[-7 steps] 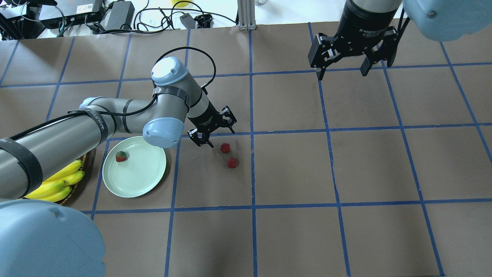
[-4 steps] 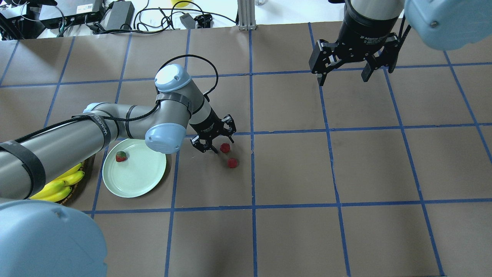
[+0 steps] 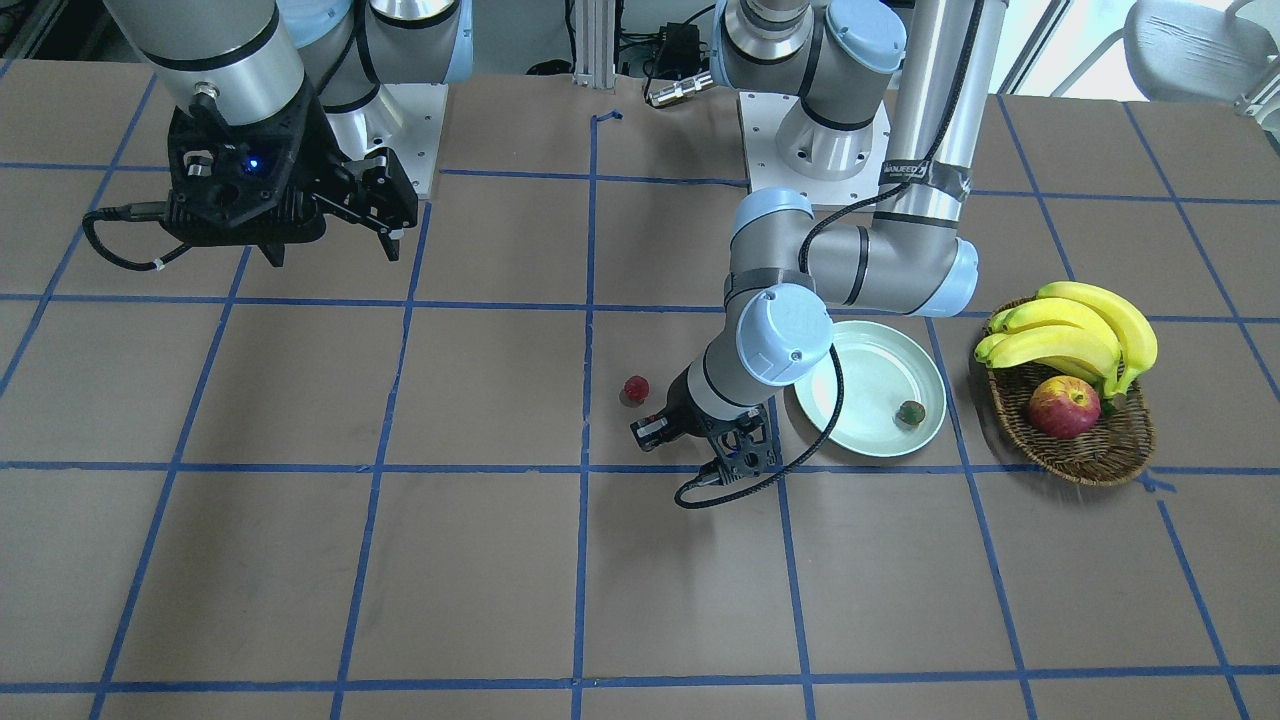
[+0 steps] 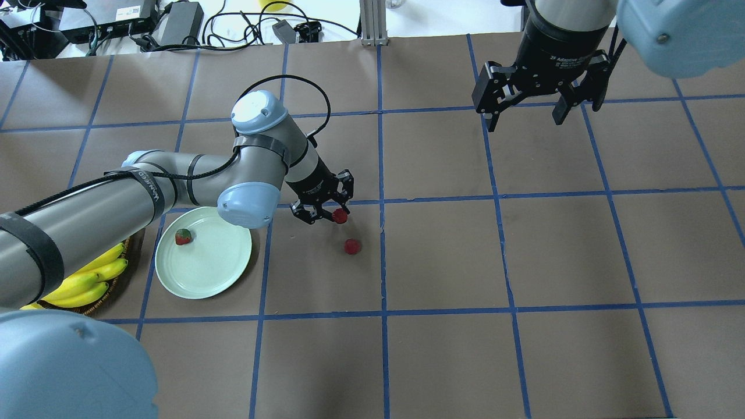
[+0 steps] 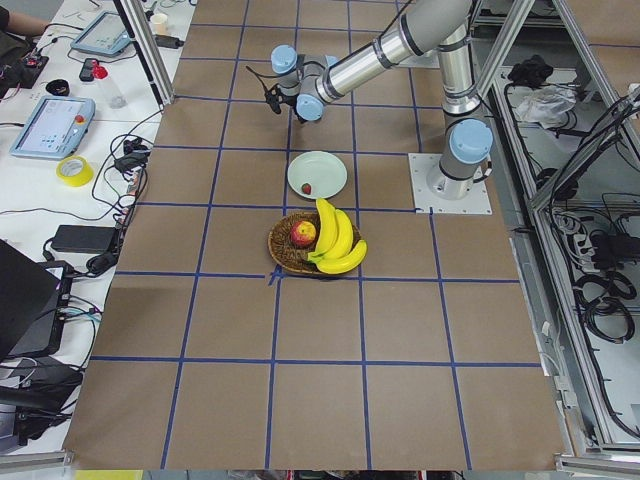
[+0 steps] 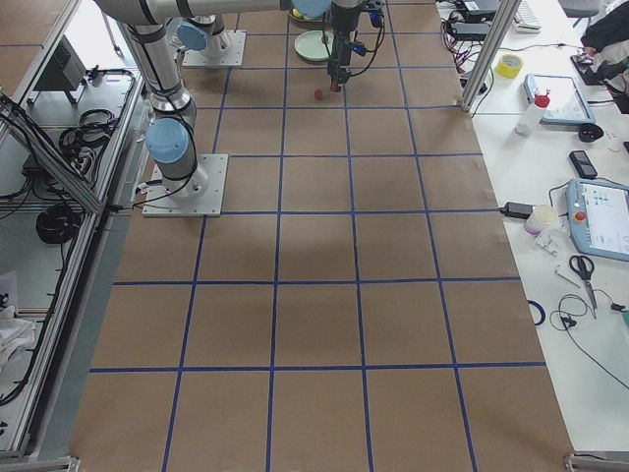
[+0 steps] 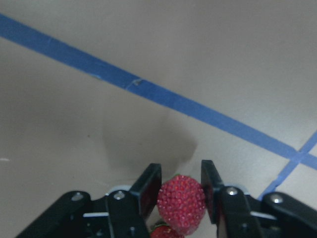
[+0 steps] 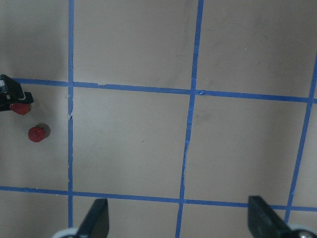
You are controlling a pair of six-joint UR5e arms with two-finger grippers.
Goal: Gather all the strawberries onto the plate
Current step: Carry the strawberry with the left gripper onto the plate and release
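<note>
The left wrist view showed the left jaws pinching a strawberry [image 7: 181,201] from both sides. The overhead view gave only a red speck at their tips. It did place a second strawberry [image 4: 351,246] on the table [image 4: 442,361] close by, and a third strawberry [image 4: 183,236] on the plate [image 4: 215,276]. The front-facing view revealed the apple [image 3: 1063,407] beside bananas [image 3: 1075,325] in the basket [image 3: 1100,458], which the left arm [image 4: 116,203] hid overhead. The right jaws hung spread wide, well apart from the berries. Brown paper with a blue tape grid [image 4: 383,273] covered the table, and cables [image 4: 233,26] cluttered its far edge.
</note>
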